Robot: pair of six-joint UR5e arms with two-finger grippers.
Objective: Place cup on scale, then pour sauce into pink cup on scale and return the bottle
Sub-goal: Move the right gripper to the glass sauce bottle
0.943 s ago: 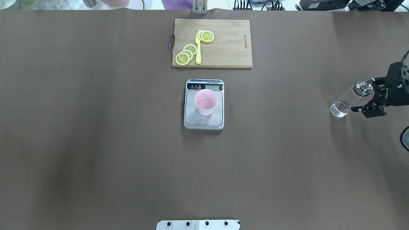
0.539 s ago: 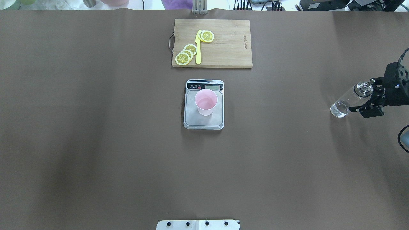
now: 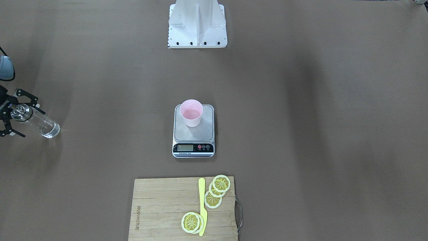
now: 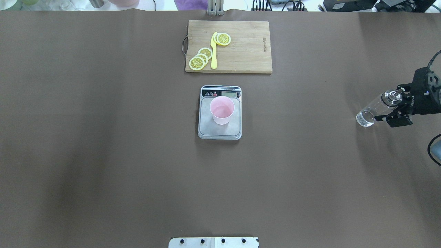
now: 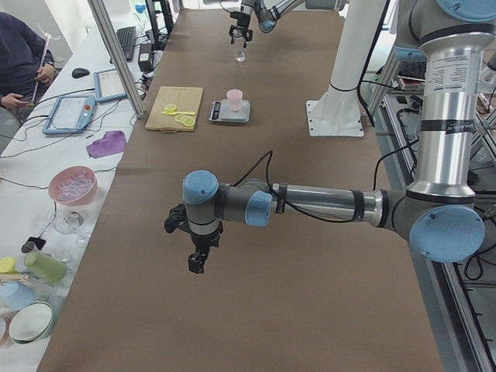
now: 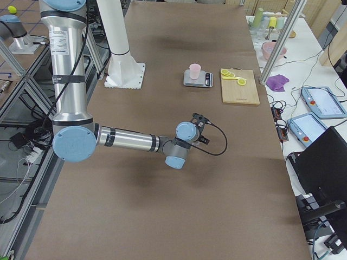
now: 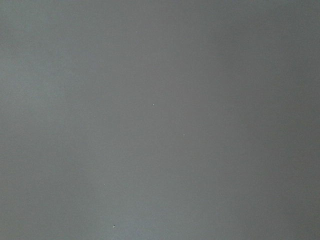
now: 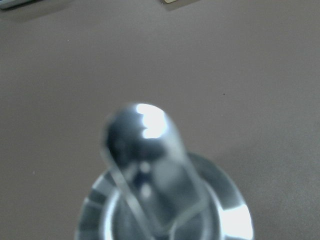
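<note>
The pale pink cup (image 4: 222,110) stands upright on the steel scale (image 4: 219,132) at mid-table, also seen in the front view as cup (image 3: 191,113) on scale (image 3: 194,134). The clear glass bottle (image 4: 373,110) stands on the table far to the right, its metal spout filling the right wrist view (image 8: 145,150). My right gripper (image 4: 390,103) is open, its fingers spread on either side of the bottle's cap without closing on it; in the front view, gripper (image 3: 21,115) and bottle (image 3: 41,125) sit at the left edge. My left gripper (image 5: 198,260) shows only in the exterior left view, over bare table; I cannot tell its state.
A bamboo cutting board (image 4: 248,51) with lemon slices (image 4: 201,58) and a yellow knife (image 4: 214,51) lies behind the scale. A white post's foot stands at the near table edge. A person (image 5: 19,66) sits at a side desk.
My right gripper has shifted slightly toward the bottle, still open around the bottle's cap. Bottle, cup and scale have not moved.
</note>
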